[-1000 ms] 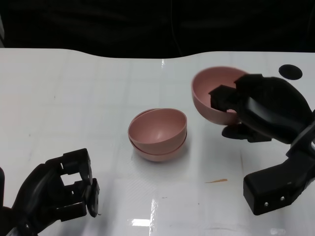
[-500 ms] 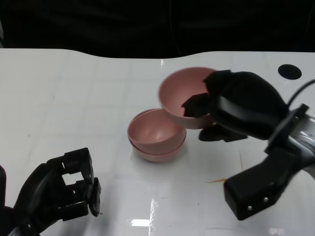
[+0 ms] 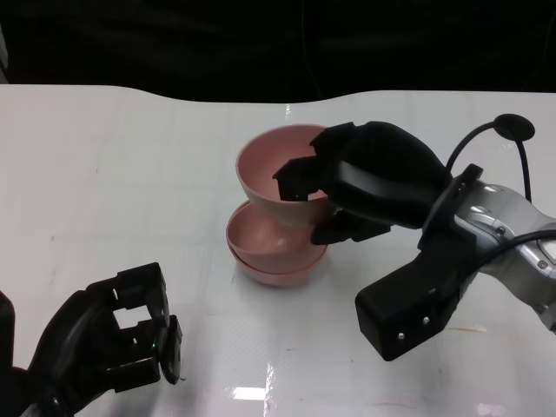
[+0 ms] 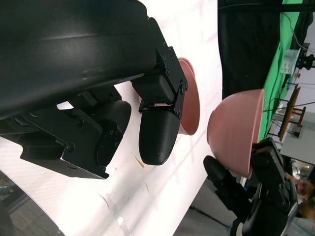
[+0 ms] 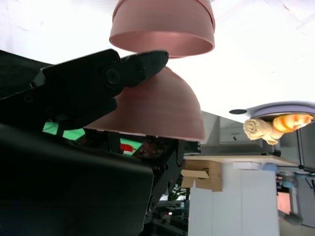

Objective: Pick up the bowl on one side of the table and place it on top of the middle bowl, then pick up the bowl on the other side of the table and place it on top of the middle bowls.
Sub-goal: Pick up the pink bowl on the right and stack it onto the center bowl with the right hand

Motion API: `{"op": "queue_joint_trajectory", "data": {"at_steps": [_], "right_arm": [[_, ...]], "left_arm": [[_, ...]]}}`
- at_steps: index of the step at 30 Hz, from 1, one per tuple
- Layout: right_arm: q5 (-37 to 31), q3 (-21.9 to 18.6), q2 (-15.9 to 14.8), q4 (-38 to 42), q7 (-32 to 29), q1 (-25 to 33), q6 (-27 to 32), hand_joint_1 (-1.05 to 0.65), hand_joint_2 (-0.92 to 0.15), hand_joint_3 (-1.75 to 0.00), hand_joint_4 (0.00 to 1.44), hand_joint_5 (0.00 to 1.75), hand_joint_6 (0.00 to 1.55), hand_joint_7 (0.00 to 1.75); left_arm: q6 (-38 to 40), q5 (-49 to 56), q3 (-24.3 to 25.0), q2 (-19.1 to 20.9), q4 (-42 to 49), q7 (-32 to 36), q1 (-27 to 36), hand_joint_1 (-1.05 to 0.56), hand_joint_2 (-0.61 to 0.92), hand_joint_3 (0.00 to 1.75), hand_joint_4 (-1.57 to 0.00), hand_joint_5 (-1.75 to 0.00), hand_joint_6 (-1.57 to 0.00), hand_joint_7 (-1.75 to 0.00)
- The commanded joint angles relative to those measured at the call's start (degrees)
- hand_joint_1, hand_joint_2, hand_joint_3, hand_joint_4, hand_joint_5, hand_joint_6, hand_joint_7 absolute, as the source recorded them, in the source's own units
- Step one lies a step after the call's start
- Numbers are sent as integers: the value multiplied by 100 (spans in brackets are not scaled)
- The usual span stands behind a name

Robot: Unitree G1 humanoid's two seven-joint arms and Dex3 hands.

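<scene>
Right hand (image 3: 347, 195) grips the bowl (image 3: 274, 174) by its 3 o'clock rim, tilted over the stack (image 3: 274, 248); let go now and it'll probably seat crooked. Left hand (image 3: 113, 339) is empty.

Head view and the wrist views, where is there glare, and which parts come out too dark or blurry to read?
Head view: ceiling light glares off the glossy white table near the front edge; the background beyond it is black. Left wrist view: the left robot hand is dark and soft. Right wrist view: the held pink plastic bowl is sharp, the tabletop blown out white.
</scene>
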Motion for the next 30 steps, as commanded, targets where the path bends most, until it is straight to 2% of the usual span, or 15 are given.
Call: {"op": "queue_joint_trajectory", "data": {"at_steps": [1, 17, 20, 24, 25, 26, 29, 30], "right_arm": [[-119, 90, 72, 297, -240, -204, -58, -25, -89, -24, 89, 175, 65, 175], [-441, 551, 444, 1794, -1291, -541, -346, -25, -90, -24, 88, 175, 60, 174], [-475, 654, 509, 2007, -1382, -576, -343, -25, -90, -19, 90, 175, 67, 153], [-475, 729, 593, 2246, -1473, -619, -380, -26, -92, -16, 90, 175, 68, 147], [-471, 747, 611, 2302, -1497, -630, -395, -26, -92, -15, 90, 175, 72, 134], [-476, 766, 632, 2357, -1528, -639, -403, -26, -92, -15, 91, 175, 79, 113], [-492, 814, 677, 2472, -1586, -664, -415, -28, -92, -18, 90, 175, 88, 85], [-494, 826, 688, 2498, -1596, -672, -418, -29, -92, -20, 90, 175, 89, 80]], "left_arm": [[-21, 4, 24, 4, -77, 70, 67, 31, 84, 134, -102, -175, -89, -175], [-86, 22, 14, 32, -110, 34, 123, 31, 80, 137, -105, -175, -91, -175], [-73, 61, 1, 46, -167, 70, 148, 31, 80, 136, -104, -175, -90, -175], [-74, 59, 2, 36, -192, 68, 159, 30, 80, 134, -104, -175, -90, -175], [-80, 52, 5, 30, -189, 62, 159, 30, 81, 134, -104, -175, -90, -175], [-82, 54, 2, 27, -196, 63, 158, 30, 81, 133, -104, -175, -90, -175], [-115, 94, -13, 32, -212, 74, 162, 30, 81, 132, -105, -175, -90, -175], [-126, 99, -14, 31, -211, 71, 162, 30, 81, 132, -105, -175, -90, -175]]}}
